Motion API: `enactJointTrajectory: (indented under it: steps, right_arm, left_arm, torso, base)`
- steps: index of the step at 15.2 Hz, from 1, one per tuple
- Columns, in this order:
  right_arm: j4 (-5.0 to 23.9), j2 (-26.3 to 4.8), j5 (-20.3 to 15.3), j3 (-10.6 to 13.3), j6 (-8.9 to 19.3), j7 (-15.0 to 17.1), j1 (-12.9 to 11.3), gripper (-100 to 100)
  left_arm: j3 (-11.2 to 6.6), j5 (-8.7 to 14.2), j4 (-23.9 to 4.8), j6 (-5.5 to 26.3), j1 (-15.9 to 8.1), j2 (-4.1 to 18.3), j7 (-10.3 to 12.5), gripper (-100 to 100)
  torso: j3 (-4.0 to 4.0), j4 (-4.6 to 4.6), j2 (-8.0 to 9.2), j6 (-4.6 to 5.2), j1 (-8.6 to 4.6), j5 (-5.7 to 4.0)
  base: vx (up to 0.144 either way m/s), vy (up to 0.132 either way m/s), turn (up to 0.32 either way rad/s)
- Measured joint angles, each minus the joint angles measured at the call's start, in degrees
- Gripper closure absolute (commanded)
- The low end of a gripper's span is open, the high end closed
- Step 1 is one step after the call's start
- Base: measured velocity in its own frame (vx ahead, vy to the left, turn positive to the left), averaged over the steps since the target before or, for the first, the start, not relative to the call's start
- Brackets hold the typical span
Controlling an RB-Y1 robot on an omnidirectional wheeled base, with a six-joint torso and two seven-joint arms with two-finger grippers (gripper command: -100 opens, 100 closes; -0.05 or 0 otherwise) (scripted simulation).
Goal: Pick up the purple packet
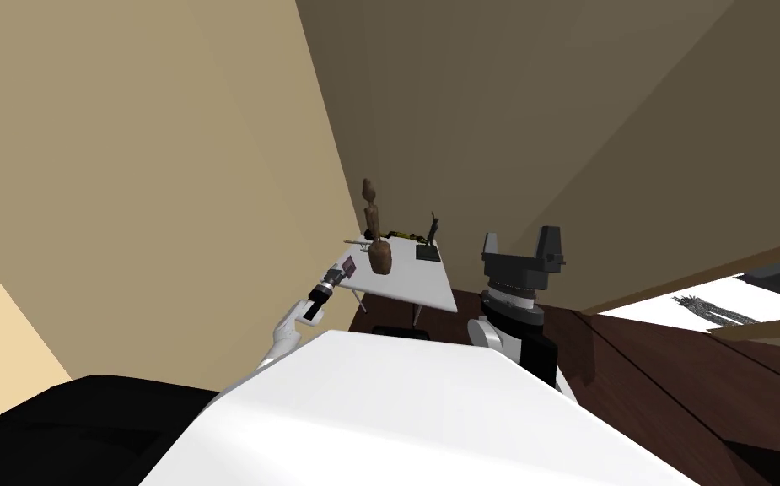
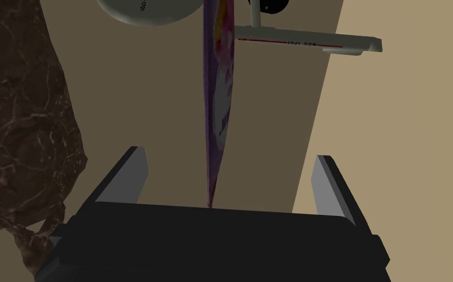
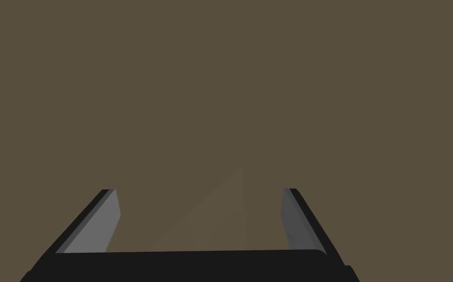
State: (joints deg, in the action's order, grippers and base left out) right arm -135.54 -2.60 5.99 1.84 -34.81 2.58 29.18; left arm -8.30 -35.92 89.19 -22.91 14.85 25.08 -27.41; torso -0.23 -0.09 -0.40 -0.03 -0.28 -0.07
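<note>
The left pincer (image 2: 231,154) stands open, its two thin light grey fingers (image 2: 127,176) spread wide and touching nothing. Between them, clear of both blades, the thin purple packet (image 2: 218,98) with pale printing shows edge-on, one end close to the pincer's dark body and the rest stretching away from it. In the head view the left pincer (image 1: 341,272) and the purple packet (image 1: 348,267) sit at the near left corner of the flat white counter (image 1: 405,291); whether the packet rests on the top I cannot tell. Just beside the packet rises a brown marbled sculpture (image 2: 19,122), tall and rounded, and past the packet's far end lies a white model spaceship (image 2: 308,43) with a saucer and a long engine pod. Farther back on the counter stands a slim dark statuette (image 1: 432,232) on a dark square base. The counter is set into a corner, where a tan wall (image 1: 126,169) meets a darker, shaded wall (image 1: 548,126). Under it runs a dark brown floor (image 1: 675,380) with plank lines. A black area (image 1: 84,430) lies low at my left. The right pincer (image 1: 521,238) is raised beside the counter, fingers parted and empty.
</note>
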Motion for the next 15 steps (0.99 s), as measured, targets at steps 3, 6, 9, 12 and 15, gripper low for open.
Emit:
enactJointTrajectory:
  steps: [3, 6, 9, 12, 15]
  right_arm:
    - [0.0, 0.0, 0.0, 0.0, 0.0, 0.0, 0.0, 0]
    - [0.0, 0.0, 0.0, 0.0, 0.0, 0.0, 0.0, 0]
    - [0.0, 0.0, 0.0, 0.0, 0.0, 0.0, 0.0, 0]
    - [0.0, 0.0, 0.0, 0.0, 0.0, 0.0, 0.0, 0]
    - [0.0, 0.0, 0.0, 0.0, 0.0, 0.0, 0.0, 0]
  left_arm:
    - [-1.67, -3.5, -0.9, -3.0, -0.3, -0.4, 3.1, -100]
    - [-3.45, -7.0, -1.8, -5.9, -0.6, -0.8, 6.3, -100]
    - [-5.08, -10.5, -2.5, -8.7, -0.8, -1.1, 9.4, -100]
    - [-6.9, -14.0, -3.4, -11.7, -1.1, -1.4, 12.5, -100]
    - [-7.75, -16.0, -3.8, -13.3, -1.2, -1.6, 14.4, -100]
  torso:
    - [0.04, 0.01, 0.08, 0.01, 0.05, 0.01]
    - [0.05, 0.02, 0.09, -0.01, 0.06, 0.01]
    - [0.14, 0.04, 0.27, 0.0, 0.12, 0.02]
    - [0.25, 0.09, 0.44, -0.01, 0.15, 0.03]
    - [0.24, 0.09, 0.41, 0.03, 0.26, 0.05]
  base:
    - [0.067, -0.054, 0.121]
    - [0.072, -0.057, 0.124]
    - [0.009, -0.043, 0.105]
    - [-0.019, -0.039, 0.11]
    - [0.0, -0.001, 0.002]
